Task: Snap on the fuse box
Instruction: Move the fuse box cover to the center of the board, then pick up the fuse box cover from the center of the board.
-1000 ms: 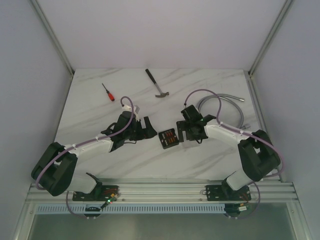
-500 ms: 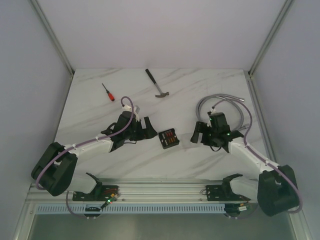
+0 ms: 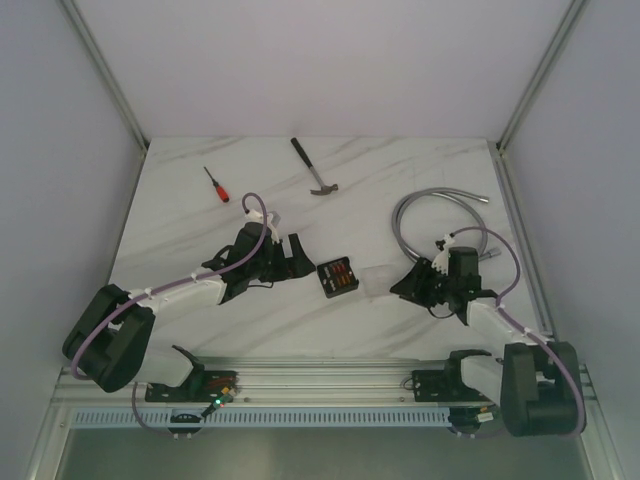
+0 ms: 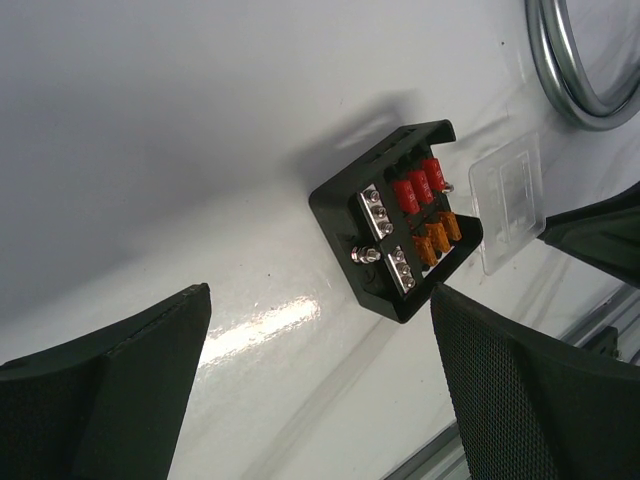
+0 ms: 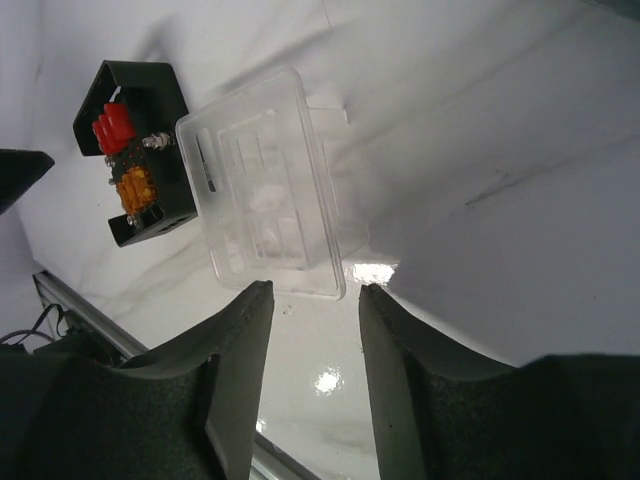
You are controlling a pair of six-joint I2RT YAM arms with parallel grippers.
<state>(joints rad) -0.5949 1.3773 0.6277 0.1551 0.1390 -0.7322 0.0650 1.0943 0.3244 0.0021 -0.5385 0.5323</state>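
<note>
The fuse box is seen lying on the marble table between the two arms, open side up, with its red and orange fuses and bare screw terminals exposed. Its clear cover is found flat on the table just beside it, on the right arm's side, not yet fitted. Whether the two touch cannot be told.

The left gripper is held wide apart and empty, aimed at the box from nearby, and nothing is touched by it. The right gripper is shown with its fingers drawn in to a narrow gap, nothing caught between them, poised at the near edge of the cover.

The box is judged light and rigid, so it is likely to be pushed along the glossy marble the moment it is pressed. It is best braced by its outer black walls, never by the fuses or terminals.

The cover is judged thin, smooth and a little springy. Lying flat, it offers little to get under. It should be taken across its two long raised edges with a gentle squeeze, since it could bow, slip out or crack under too much force. A square line-up over the rim is called for before any pressing down.
</note>
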